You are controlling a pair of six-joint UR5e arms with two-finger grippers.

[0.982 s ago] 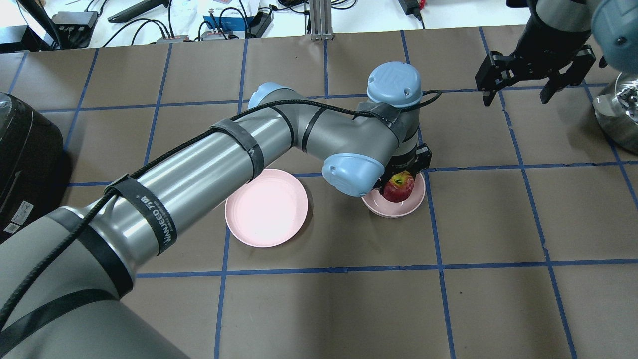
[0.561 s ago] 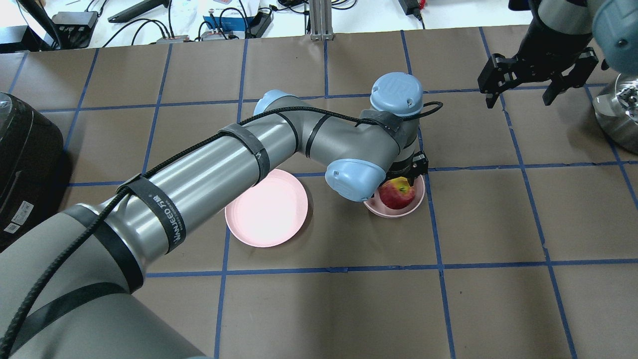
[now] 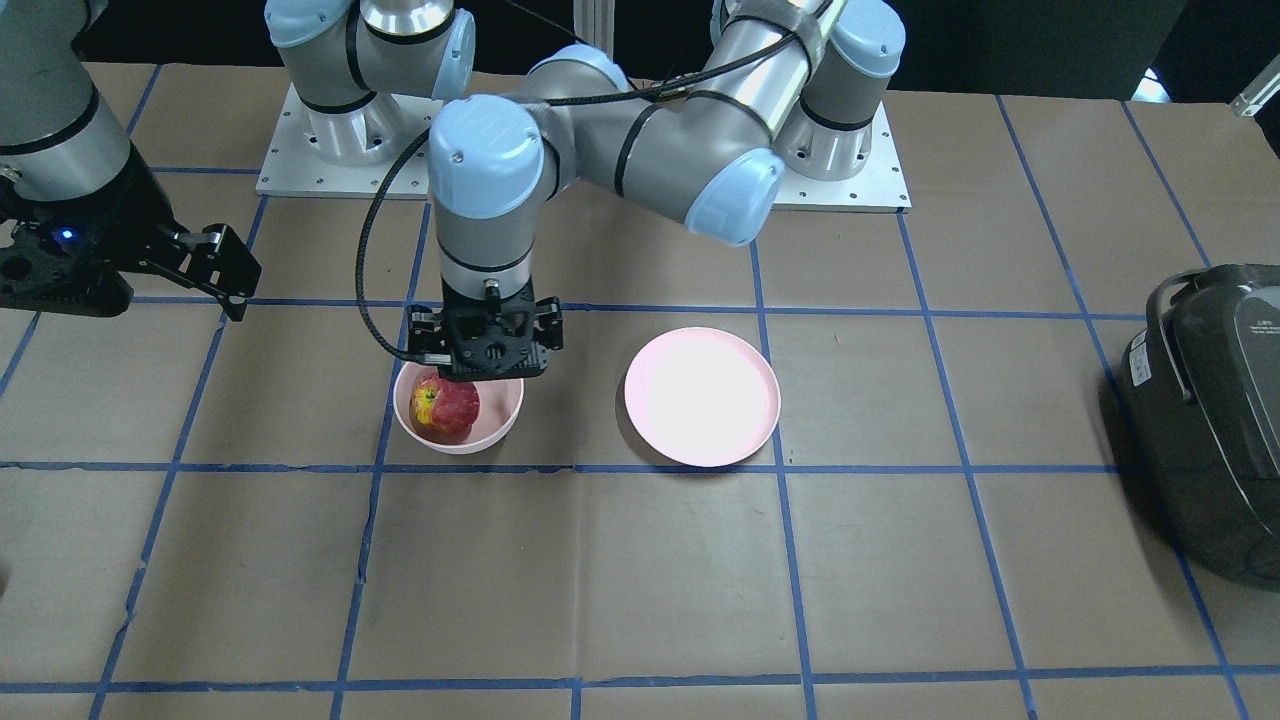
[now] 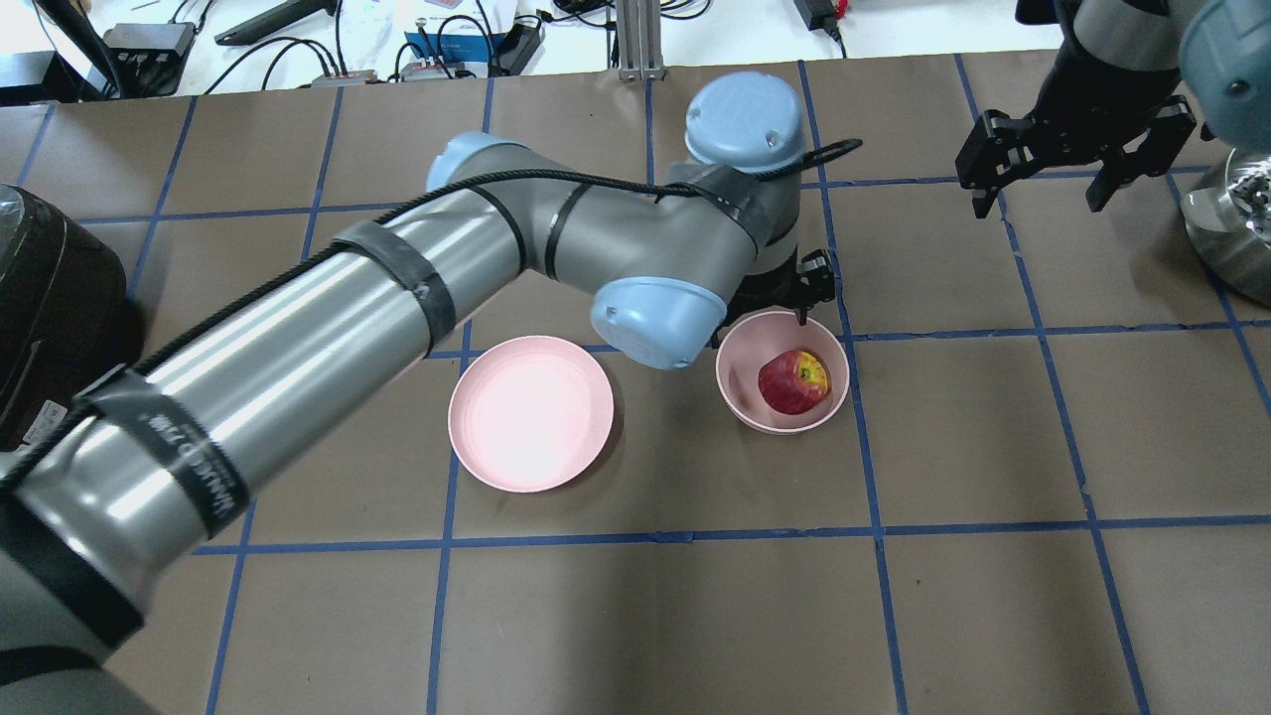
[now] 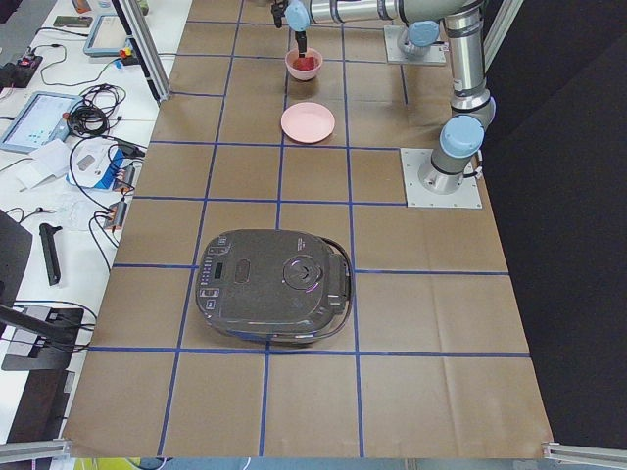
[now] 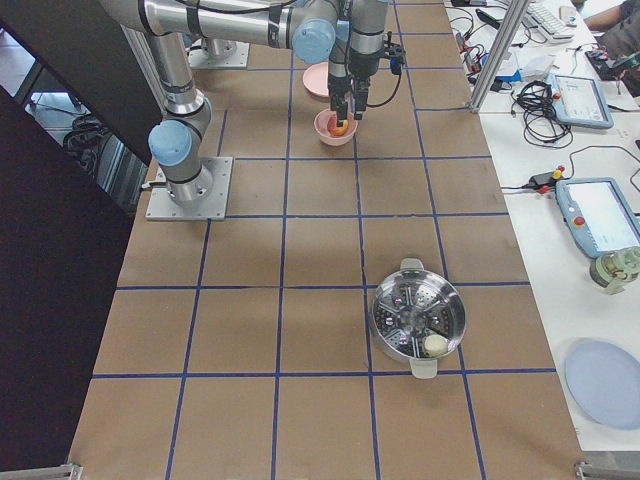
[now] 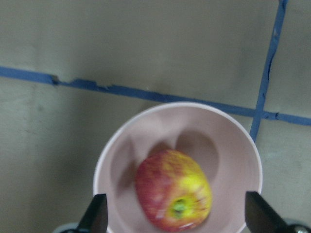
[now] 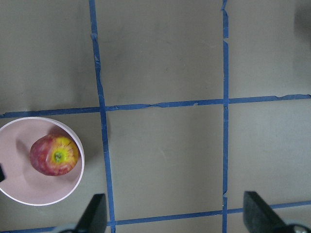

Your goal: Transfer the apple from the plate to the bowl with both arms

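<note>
The red and yellow apple (image 4: 792, 381) lies in the pale pink bowl (image 4: 735, 397), stem dimple up. It also shows in the front view (image 3: 447, 405) and the left wrist view (image 7: 173, 189). My left gripper (image 4: 760, 323) is open and empty, hanging above the bowl's far rim and apart from the apple. The flat pink plate (image 4: 530, 413) is bare, to the left of the bowl. My right gripper (image 4: 1041, 194) is open and empty, raised at the far right. Its wrist view shows the bowl (image 8: 29, 187) with the apple (image 8: 54, 155) at the lower left.
A black rice cooker (image 4: 50, 318) stands at the table's left end. A steel steamer pot (image 4: 1231, 218) stands at the right end, just beyond my right gripper. Cables and devices lie past the far edge. My left arm spans the table above the plate's left side.
My left gripper has lifted off the apple and drawn back toward the bowl's far rim. The apple stays in the bowl. The right gripper has barely moved.
</note>
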